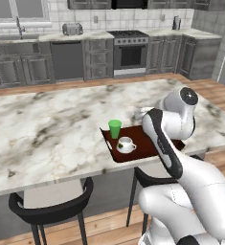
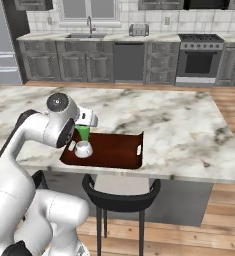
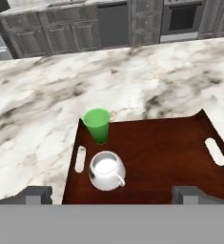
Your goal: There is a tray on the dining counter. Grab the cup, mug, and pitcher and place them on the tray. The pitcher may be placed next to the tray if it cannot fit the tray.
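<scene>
Presently the tool (image 3: 111, 195) hangs released above the tray (image 3: 170, 152), grasping nothing. Mug (image 3: 106, 170) and cup (image 3: 97, 124) stand together on its left end. Risk: pitcher unseen; a careless descent could topple either across the surface (image 3: 46, 105).

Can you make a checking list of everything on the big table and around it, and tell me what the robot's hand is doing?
Surface: marble counter, bare apart from the tray.
Job's things: dark red tray near the counter's front edge; green cup and white mug upright on the same end of it.
Clutter: nothing seen.
Tool: tool open, holding nothing, above the tray's near edge.
Cables: nothing seen.
Surroundings: black stools below; oven, sink, toaster behind.
</scene>
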Tool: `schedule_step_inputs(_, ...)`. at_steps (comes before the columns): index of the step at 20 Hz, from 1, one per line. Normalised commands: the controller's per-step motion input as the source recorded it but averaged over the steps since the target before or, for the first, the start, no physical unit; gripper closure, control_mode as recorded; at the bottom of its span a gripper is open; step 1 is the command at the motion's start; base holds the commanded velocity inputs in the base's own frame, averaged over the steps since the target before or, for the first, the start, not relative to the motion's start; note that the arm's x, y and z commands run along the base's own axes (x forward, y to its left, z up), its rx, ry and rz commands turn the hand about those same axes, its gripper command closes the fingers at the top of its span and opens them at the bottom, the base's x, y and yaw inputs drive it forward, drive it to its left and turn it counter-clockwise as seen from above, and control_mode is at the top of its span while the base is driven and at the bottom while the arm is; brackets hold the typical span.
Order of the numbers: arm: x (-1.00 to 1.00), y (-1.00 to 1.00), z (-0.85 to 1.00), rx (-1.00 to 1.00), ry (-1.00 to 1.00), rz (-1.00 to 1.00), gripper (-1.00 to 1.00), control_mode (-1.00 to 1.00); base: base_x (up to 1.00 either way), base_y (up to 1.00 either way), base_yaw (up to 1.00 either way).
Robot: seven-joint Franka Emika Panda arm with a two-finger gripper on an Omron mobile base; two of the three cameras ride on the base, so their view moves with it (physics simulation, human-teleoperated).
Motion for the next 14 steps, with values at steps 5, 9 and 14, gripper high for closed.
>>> schedule_step_inputs(5,-0.72,-0.01,0.92,-0.07,0.03,-0.18,-1.0,-1.0,0.0,0.0,0.0)
schedule_step_inputs(9,-0.85,-0.04,0.88,-0.1,0.08,-0.04,-1.0,-1.0,0.0,0.0,0.0)
schedule_step_inputs(14,-0.99,-0.15,0.49,-0.13,0.07,0.0,-1.0,-1.0,0.0,0.0,0.0)
